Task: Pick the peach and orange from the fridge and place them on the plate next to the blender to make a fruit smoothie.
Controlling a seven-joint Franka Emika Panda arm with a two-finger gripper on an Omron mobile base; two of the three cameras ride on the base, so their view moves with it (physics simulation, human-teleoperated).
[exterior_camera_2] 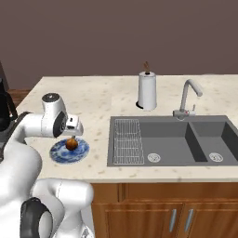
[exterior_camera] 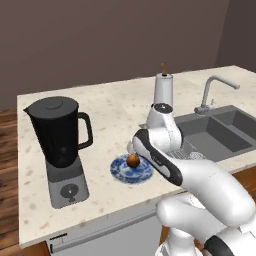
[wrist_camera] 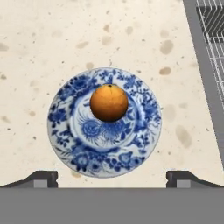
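The orange (wrist_camera: 109, 102) rests just off the middle of the blue-and-white plate (wrist_camera: 65, 127) on the speckled counter. My gripper (wrist_camera: 112, 178) hovers right above it, open, its fingertips (wrist_camera: 43, 177) spread wide with nothing between them. From the left base, the orange (exterior_camera: 132, 160) and plate (exterior_camera: 122, 173) lie just right of the black blender (exterior_camera: 59, 135), with my hand directly over them. From the right base, the gripper (exterior_camera_2: 72, 135) hangs over the orange (exterior_camera_2: 71, 144) and plate (exterior_camera_2: 58, 153). The peach and the fridge are out of view.
A white paper-towel roll (exterior_camera_2: 147, 90) stands at the back of the counter. Right of the plate lies a grey double sink (exterior_camera_2: 186, 139) with a faucet (exterior_camera_2: 188, 95) and a wire rack (exterior_camera_2: 127, 146). The counter's front edge runs close to the plate.
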